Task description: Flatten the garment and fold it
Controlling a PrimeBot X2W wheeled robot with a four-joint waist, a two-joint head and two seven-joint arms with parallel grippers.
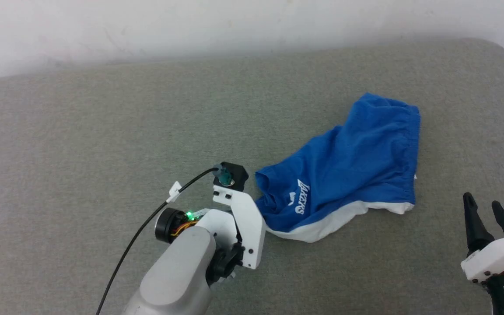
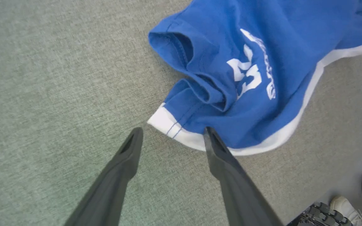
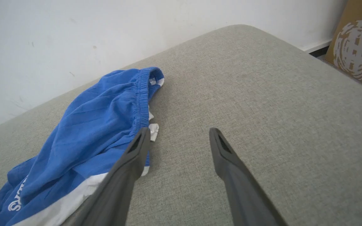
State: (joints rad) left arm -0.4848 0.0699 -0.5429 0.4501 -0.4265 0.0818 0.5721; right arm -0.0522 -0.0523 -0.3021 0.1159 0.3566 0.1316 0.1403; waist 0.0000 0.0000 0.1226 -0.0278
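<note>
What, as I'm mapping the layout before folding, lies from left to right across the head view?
Left arm's white wrist bracket on its pale grey forearm → bright blue soft-fabric shorts with white trim and white lettering → right arm's dark two-fingered pincer, open and apart from the shorts.

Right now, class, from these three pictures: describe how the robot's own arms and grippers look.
The left forearm is grey, ending in a white bracket that carries a small black camera. A thin black cable with a white tag runs to it, and a green light glows at the wrist. The left gripper and right gripper each have two long, dark, tapering fingers.
</note>
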